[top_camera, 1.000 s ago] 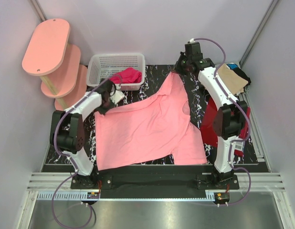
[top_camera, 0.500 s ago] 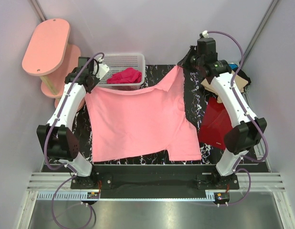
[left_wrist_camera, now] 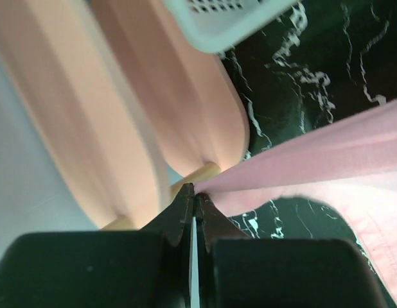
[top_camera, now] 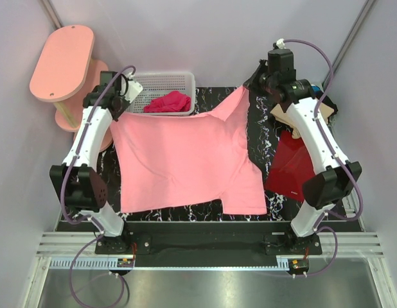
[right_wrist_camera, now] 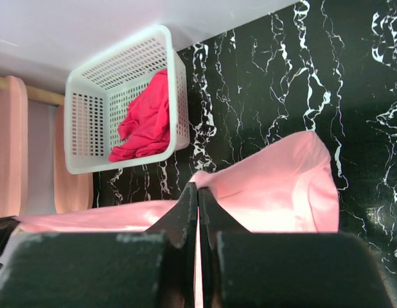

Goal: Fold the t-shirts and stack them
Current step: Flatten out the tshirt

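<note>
A large salmon-pink t-shirt (top_camera: 185,160) hangs stretched between my two grippers over the black marble table (top_camera: 259,138). My left gripper (top_camera: 116,110) is shut on its left corner, seen in the left wrist view (left_wrist_camera: 196,192) with pink cloth (left_wrist_camera: 314,154) running off to the right. My right gripper (top_camera: 245,88) is shut on the far right corner, seen in the right wrist view (right_wrist_camera: 197,186) with the cloth (right_wrist_camera: 275,186) behind the fingertips. A dark red shirt (top_camera: 290,168) and a tan one (top_camera: 309,106) lie at the right under my right arm.
A white basket (top_camera: 161,83) with a crimson cloth (top_camera: 167,102) stands at the back left; it also shows in the right wrist view (right_wrist_camera: 121,102). A pink tiered shelf (top_camera: 62,61) stands at the far left, close to my left gripper. Grey walls enclose the table.
Both grippers have lifted and spread the pink t-shirt: the left swung from the table's middle left up to the far left by the basket, the right rose slightly. The shirt now hangs flatter.
</note>
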Controlling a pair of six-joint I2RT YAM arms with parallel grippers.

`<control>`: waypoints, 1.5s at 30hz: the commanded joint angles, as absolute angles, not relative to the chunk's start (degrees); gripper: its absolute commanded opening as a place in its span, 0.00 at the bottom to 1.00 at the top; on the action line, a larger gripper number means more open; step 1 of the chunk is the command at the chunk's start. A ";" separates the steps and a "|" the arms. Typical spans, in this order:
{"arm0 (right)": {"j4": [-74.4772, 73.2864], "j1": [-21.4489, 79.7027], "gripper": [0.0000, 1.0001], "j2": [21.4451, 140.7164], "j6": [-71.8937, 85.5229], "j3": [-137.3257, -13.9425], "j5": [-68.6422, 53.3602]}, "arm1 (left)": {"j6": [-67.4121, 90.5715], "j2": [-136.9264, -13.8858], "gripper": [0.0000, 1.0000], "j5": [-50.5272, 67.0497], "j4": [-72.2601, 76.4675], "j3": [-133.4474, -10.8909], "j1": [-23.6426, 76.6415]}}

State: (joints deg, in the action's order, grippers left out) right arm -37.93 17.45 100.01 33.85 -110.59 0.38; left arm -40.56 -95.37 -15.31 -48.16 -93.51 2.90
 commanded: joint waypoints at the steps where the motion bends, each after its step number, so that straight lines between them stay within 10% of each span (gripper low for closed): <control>1: -37.79 17.58 0.00 91.51 32.43 -114.00 0.62 | -38.42 -87.47 0.00 -14.24 -48.95 -103.15 2.46; 20: -33.92 17.67 0.00 46.24 26.19 -104.58 -7.99 | -23.38 -49.85 0.00 4.30 -64.59 -112.67 2.55; 31: -38.23 17.75 0.00 51.49 26.02 -111.98 -3.52 | -25.93 -49.31 0.00 1.85 -69.09 -115.32 2.55; 45: -31.21 17.49 0.00 72.41 22.94 -98.62 11.15 | -39.46 -57.73 0.00 -8.87 -37.30 -69.80 2.46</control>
